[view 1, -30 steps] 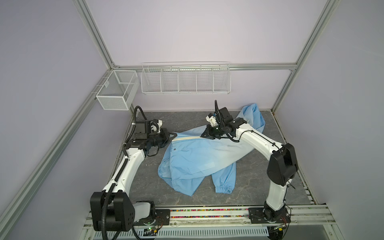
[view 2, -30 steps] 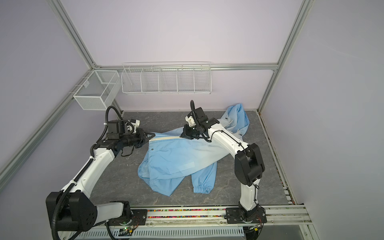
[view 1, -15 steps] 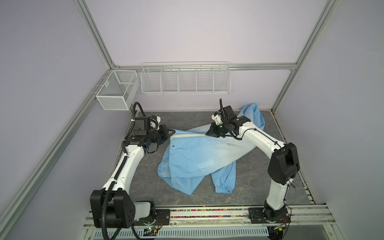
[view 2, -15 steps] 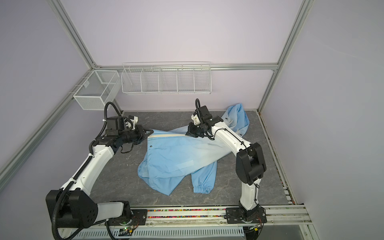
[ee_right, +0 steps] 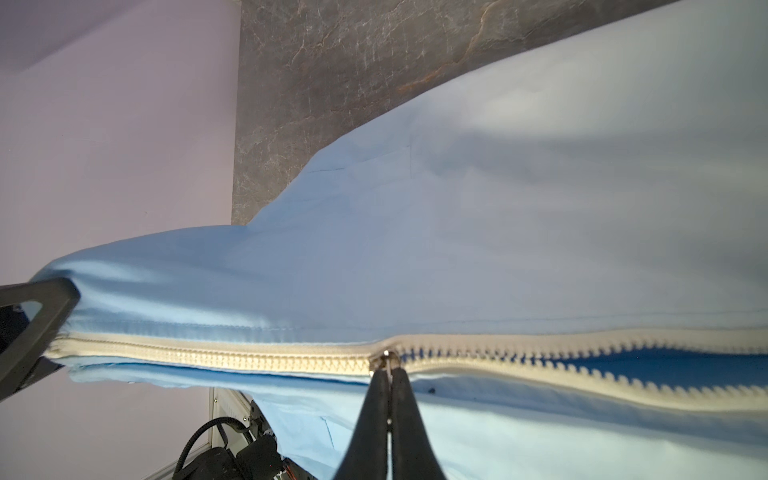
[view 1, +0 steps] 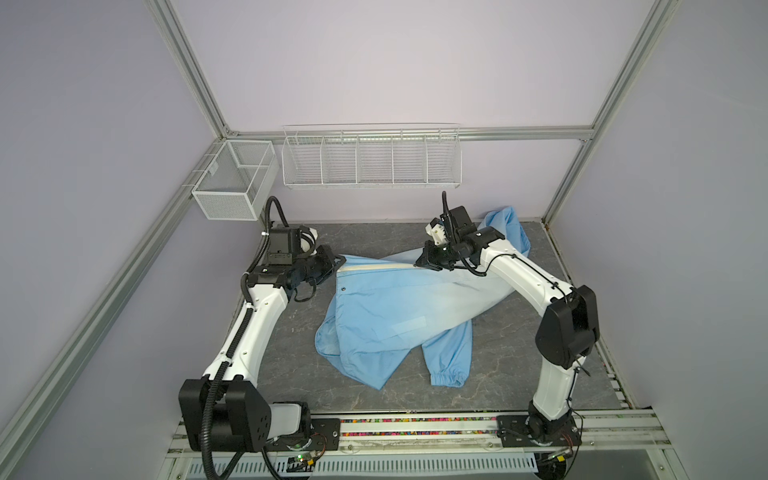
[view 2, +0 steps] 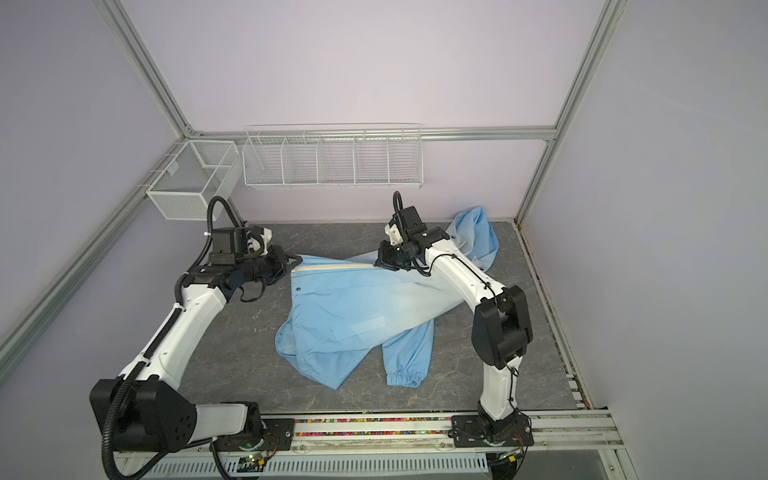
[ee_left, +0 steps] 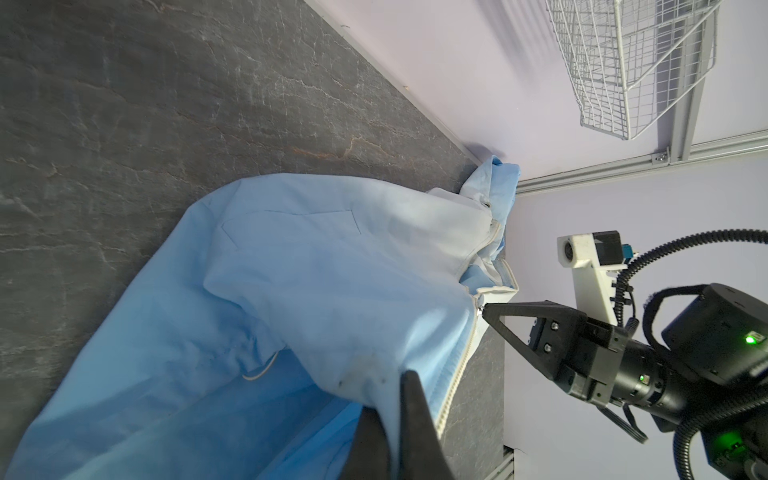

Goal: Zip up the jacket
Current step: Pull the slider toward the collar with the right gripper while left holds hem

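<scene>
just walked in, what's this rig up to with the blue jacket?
Both arms are zipping up the light-blue jacket lying on the table. The left gripper is shut on the jacket's end where the zipper starts, holding it taut. The right gripper has its fingers pinched on the zipper pull, partway along. Teeth behind the pull are meshed; those ahead, toward the collar, are not yet closed.
</scene>
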### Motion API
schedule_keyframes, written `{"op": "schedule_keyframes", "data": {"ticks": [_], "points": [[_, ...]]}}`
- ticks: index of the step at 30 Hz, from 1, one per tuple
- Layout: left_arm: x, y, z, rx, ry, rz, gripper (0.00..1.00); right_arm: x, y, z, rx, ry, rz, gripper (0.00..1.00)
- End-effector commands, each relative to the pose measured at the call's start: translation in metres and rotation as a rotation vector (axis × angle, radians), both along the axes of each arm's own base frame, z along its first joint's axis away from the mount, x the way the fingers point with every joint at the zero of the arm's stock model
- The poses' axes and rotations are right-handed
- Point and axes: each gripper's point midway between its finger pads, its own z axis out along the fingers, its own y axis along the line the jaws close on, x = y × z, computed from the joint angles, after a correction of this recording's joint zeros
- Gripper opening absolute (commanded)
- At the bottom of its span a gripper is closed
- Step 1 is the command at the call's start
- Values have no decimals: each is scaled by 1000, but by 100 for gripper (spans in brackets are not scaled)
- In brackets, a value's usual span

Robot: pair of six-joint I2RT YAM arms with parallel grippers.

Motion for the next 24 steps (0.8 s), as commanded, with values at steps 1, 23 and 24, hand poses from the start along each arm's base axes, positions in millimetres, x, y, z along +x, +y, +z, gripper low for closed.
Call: {"op": "schedule_keyframes", "data": {"ticks": [1,23,24], "points": [[23,18,28,79,-97,64,0,20,-31,1,-63,-16,-72,7],[89,10,122,167,-276,57,0,54,-24,27,63,-50,-143,7],[86,14,121,175,-280,71,0,53,-25,23,58,-43,-146,8]]}}
